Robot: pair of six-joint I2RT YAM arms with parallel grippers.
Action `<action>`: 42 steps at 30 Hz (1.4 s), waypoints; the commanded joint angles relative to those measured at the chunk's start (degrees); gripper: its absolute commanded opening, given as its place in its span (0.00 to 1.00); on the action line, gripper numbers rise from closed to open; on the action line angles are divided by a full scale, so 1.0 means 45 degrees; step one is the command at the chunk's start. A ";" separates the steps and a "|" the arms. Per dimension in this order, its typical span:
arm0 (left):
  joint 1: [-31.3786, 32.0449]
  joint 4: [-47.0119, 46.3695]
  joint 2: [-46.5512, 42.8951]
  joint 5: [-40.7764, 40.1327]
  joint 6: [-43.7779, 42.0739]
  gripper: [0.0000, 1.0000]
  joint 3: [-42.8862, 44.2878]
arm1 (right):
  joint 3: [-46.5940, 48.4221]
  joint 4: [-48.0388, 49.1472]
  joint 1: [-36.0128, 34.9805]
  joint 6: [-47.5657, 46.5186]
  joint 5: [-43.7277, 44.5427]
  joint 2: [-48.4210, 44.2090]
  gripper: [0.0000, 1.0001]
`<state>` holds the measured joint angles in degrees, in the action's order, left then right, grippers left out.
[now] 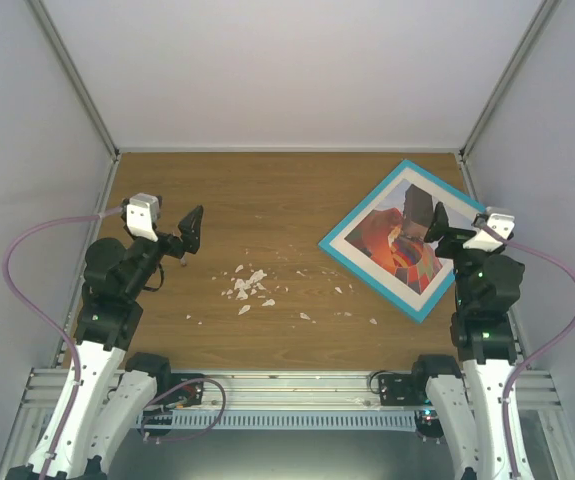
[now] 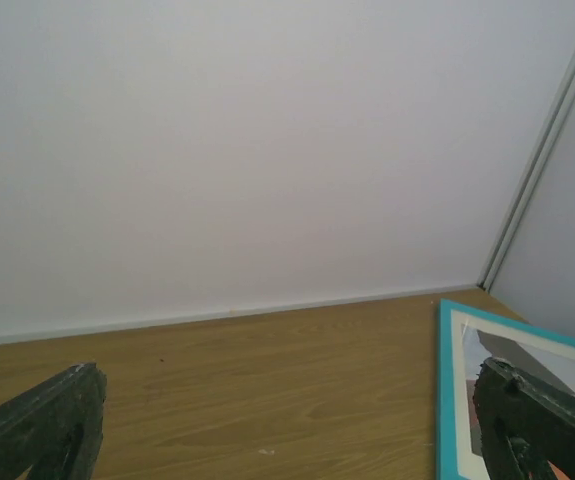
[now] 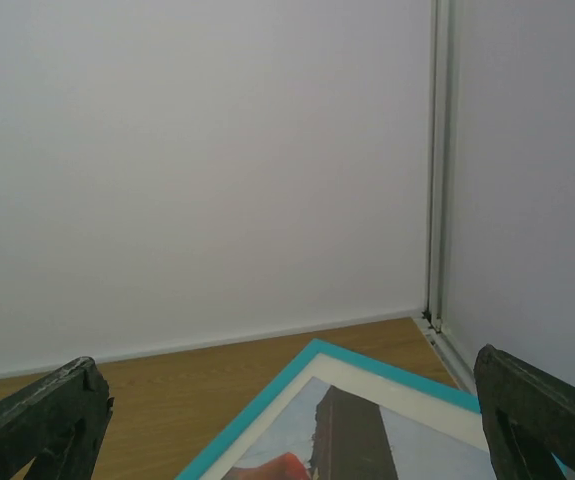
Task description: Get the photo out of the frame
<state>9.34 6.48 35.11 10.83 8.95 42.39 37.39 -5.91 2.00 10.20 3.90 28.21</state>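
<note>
Above the table (image 1: 267,205), left arm (image 1: 117,285) and right arm (image 1: 485,295) hover, jaws wide open, empty.

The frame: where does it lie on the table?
In the top view, the frame lies at the far right corner of the table, turned diagonally, partly under the open right gripper.

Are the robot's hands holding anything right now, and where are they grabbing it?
Nothing is held. The left gripper and right gripper are both open and empty; the frame lies on the table.
</note>
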 commanded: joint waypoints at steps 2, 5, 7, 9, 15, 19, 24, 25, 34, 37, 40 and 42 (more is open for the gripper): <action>0.0087 -0.0964 0.0048 0.0133 -0.0237 0.99 -0.0063 | 0.0356 -0.0093 0.0150 0.0146 -0.0342 0.0215 1.00; 0.0092 -0.0717 0.0124 0.0267 -0.0175 0.99 0.0088 | 0.0798 -0.0799 0.0159 0.0093 -0.0789 0.0702 1.00; 0.0087 -0.0524 0.0192 0.0329 -0.0173 0.99 0.0245 | 0.1031 -0.1255 0.0125 0.0060 -0.1735 0.1089 1.00; 0.0089 -0.0335 0.0264 0.0359 -0.0233 0.99 0.0412 | 0.1253 -0.1684 0.0132 0.0037 -0.2506 0.1479 1.00; 0.0105 0.0219 0.0422 0.0494 -0.0324 0.99 0.0606 | 0.2748 -0.3717 0.0136 -0.0308 -0.3994 0.3388 1.00; 0.0100 0.0493 0.0505 0.0495 -0.0440 0.99 0.0469 | 0.3871 -0.4850 -0.0009 -0.0537 -0.5316 0.4751 1.00; 0.0079 0.0735 0.0661 0.0542 -0.0426 0.99 0.0519 | 0.4742 -0.6314 -0.1107 -0.0944 -0.5414 0.6863 1.00; 0.0088 0.0787 0.0704 0.0535 -0.0448 0.99 0.0557 | 0.4893 -0.6563 -0.1428 -0.1000 -0.5366 0.7231 1.00; 0.0105 0.0783 0.0744 0.0739 -0.0487 0.99 0.0425 | 0.5376 -0.8348 -0.3810 -0.1405 -0.3042 1.0244 0.99; 0.0126 0.0786 0.0776 0.0846 -0.0485 0.99 0.0404 | 0.5393 -0.8585 -0.4011 -0.1541 -0.2839 1.0804 0.99; 0.0143 0.0784 0.0819 0.0754 -0.0504 0.99 0.0404 | 0.5499 -0.8982 -0.4195 -0.1721 -0.2673 1.1611 0.94; 0.0143 0.0786 0.0830 0.0743 -0.0522 0.99 0.0404 | 0.5608 -0.9102 -0.4422 -0.1803 -0.2895 1.2057 0.91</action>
<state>9.56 11.81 38.79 13.69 7.42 43.51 60.49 -43.53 -16.05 3.68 -10.22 79.33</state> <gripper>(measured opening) 0.990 0.927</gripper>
